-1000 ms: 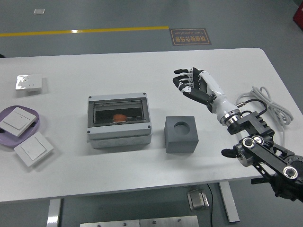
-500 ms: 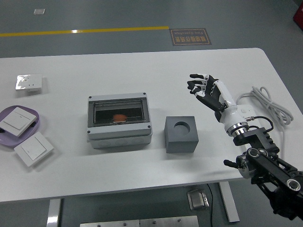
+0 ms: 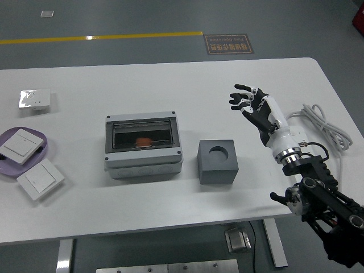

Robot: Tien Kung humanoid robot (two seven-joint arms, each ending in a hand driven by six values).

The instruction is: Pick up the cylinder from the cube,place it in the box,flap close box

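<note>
**Box looking shut, right hand hanging empty off to the side**

I am watching my right hand hanging over the table with its fingers spread and lightly bent, gripping nothing. The palm is facing roughly leftward, toward the work. Only this arm is showing; the left one is not appearing anywhere in the view.

Nearest to the hand, down and to its left, the grey cube is sitting with its round socket showing dark and vacant. Further left, just beside the cube but apart from it, the grey box is resting with its smoky flap lying flat across the window. Through that flap I am seeing a small orange shape, which I am taking to be the cylinder, lying inside the box.

Behind the hand, toward my right, a bundle of pale cable is lying on the white table. Far across on the opposite side, white switch plates and a purple tray are sitting well away from everything I am working with.

I am judging that the task is at its tail end: cylinder placed, flap apparently down. The next move, as I am reading it, only calls for confirming the flap is fully seated, pressing it lightly if not, otherwise parking the arm clear of the cube.
</note>
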